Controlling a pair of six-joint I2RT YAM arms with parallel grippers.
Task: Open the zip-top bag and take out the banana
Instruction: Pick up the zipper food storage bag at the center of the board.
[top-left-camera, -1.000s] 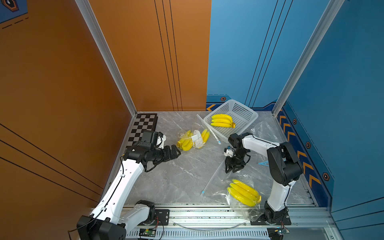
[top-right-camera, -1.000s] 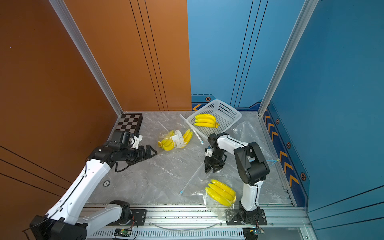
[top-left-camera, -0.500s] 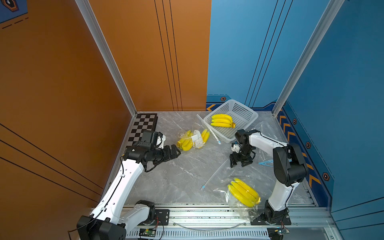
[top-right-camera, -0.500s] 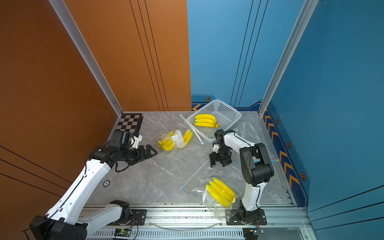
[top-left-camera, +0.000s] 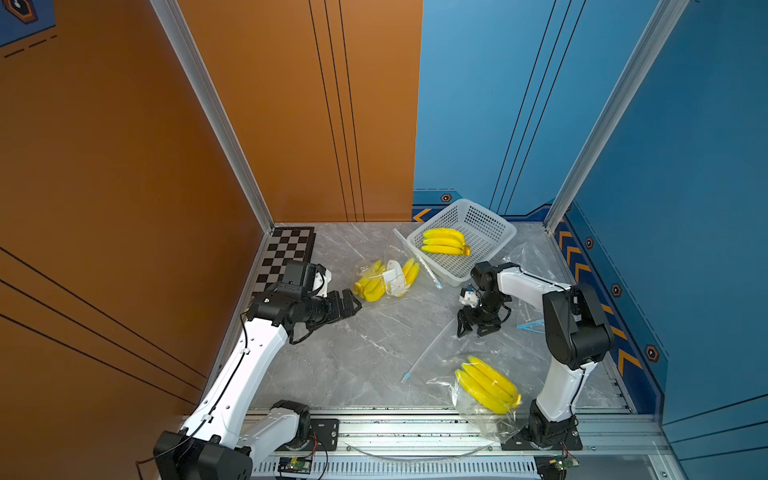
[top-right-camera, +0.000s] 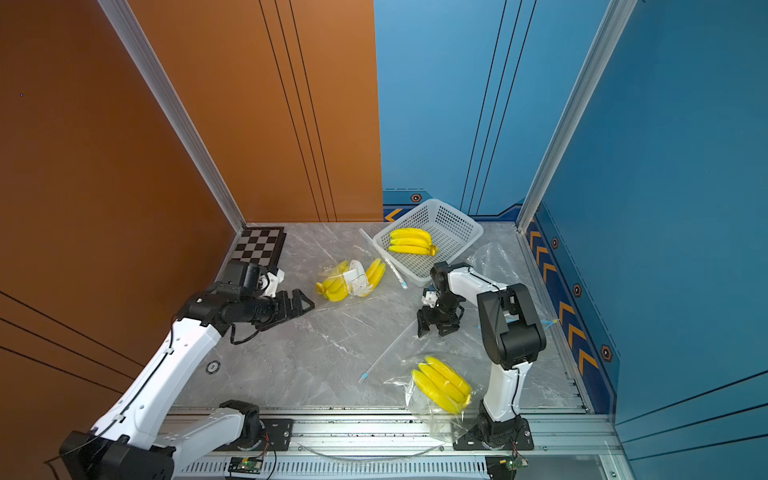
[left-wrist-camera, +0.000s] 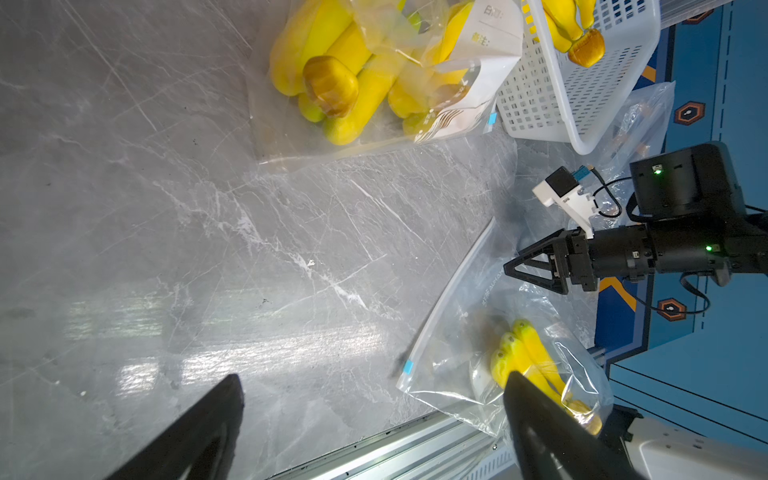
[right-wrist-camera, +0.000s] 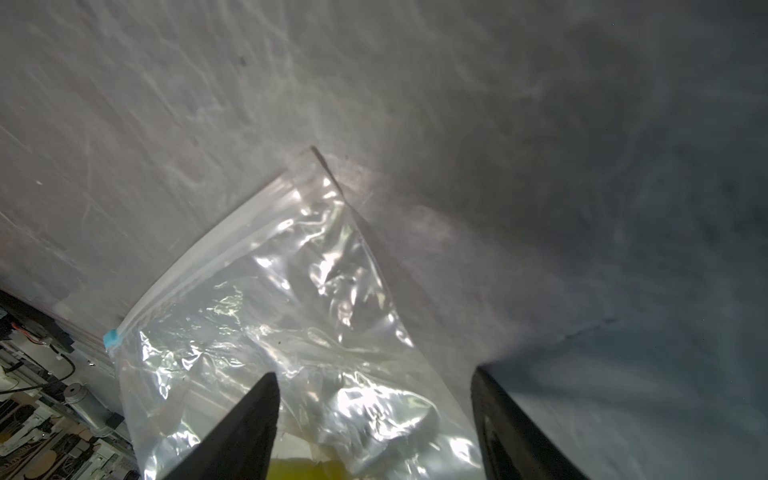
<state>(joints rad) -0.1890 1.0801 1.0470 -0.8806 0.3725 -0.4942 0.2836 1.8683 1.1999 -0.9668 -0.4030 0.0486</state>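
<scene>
A clear zip-top bag (top-left-camera: 469, 365) lies at the front right of the table with a yellow banana bunch (top-left-camera: 488, 386) inside it. Its white zip strip (top-left-camera: 428, 349) ends in a blue slider. My right gripper (top-left-camera: 471, 332) hangs open just over the bag's far corner, nothing between its fingers. In the right wrist view the bag (right-wrist-camera: 291, 311) lies under the open right gripper (right-wrist-camera: 374, 374). My left gripper (top-left-camera: 349, 303) stands open at the left, away from this bag. In the left wrist view the open left gripper (left-wrist-camera: 374, 376) faces the bag (left-wrist-camera: 465, 324) across the table.
A second bag of bananas (top-left-camera: 386, 278) with a white label lies just beyond the left gripper. A white basket (top-left-camera: 486, 232) at the back holds another bunch. An empty clear bag (top-left-camera: 536, 266) lies by the right arm. A chessboard (top-left-camera: 286, 253) sits at the back left.
My right gripper shifted right, then came back a little toward the bag's far corner, its jaws wider than a second ago. The bag's zip edge has shifted a little toward the back; the left arm has not moved.
</scene>
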